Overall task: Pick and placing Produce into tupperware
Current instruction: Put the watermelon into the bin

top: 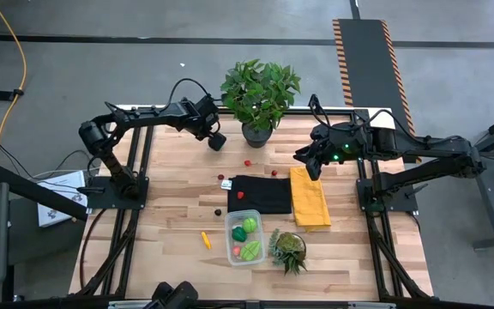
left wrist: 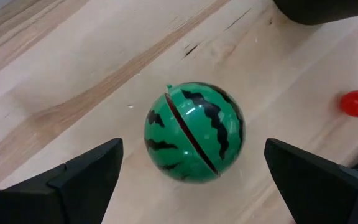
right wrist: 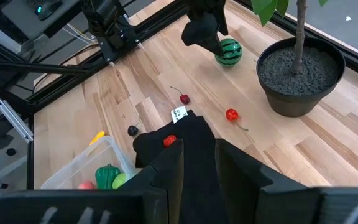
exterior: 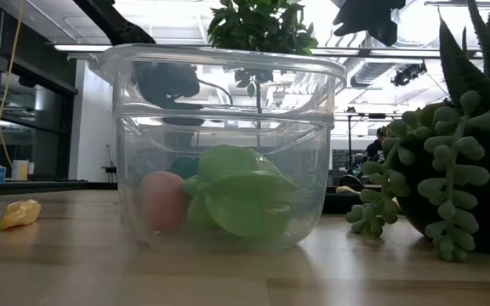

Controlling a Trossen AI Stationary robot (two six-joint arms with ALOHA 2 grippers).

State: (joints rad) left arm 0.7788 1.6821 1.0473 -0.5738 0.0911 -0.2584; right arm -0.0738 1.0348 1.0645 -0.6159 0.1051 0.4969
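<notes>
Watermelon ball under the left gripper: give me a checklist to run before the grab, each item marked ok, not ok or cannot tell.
1. Left gripper open: ok, the fingers stand wide apart.
2. Watermelon ball between the fingers: ok, it sits centred in the left wrist view.
3. Fingers clear of the ball: ok, a gap shows on both sides.
4. Ball at rest on the table: cannot tell from one moment.
5. Room in the tupperware: ok, green pieces and a pink one lie inside, with bare space above them.
6. Right gripper out of the way: ok, it hangs over the far end of the yellow cloth.
</notes>
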